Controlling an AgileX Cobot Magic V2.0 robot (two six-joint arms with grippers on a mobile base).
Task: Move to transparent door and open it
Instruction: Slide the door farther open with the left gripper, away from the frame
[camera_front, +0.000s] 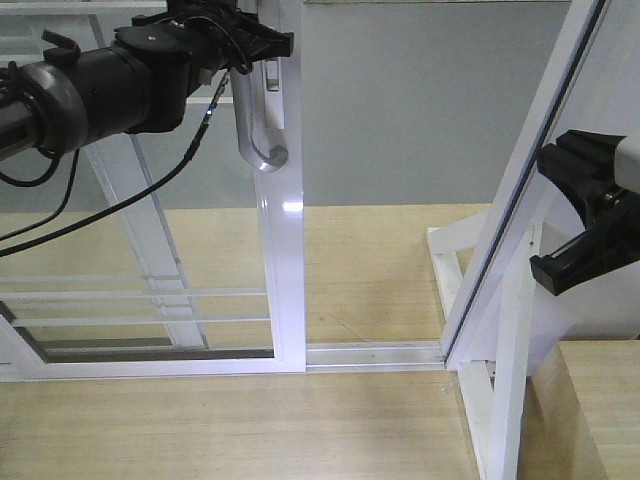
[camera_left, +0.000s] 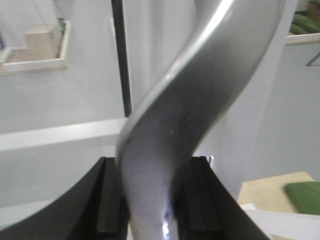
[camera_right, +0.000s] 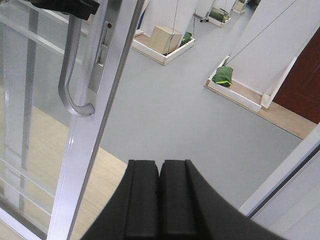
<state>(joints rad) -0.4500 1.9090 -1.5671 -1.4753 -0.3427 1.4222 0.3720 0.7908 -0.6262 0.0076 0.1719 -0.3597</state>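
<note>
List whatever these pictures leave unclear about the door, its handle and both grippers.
- Front view: the pull handle's upper end is hidden behind the left gripper and cut by the top edge.
- Left wrist view: the handle crosses the middle of the frame, blurred; the door behind it is unreadable.
- Front view: the right gripper is cut off by the right edge.
- All views: the transparent door's top is out of frame.
</note>
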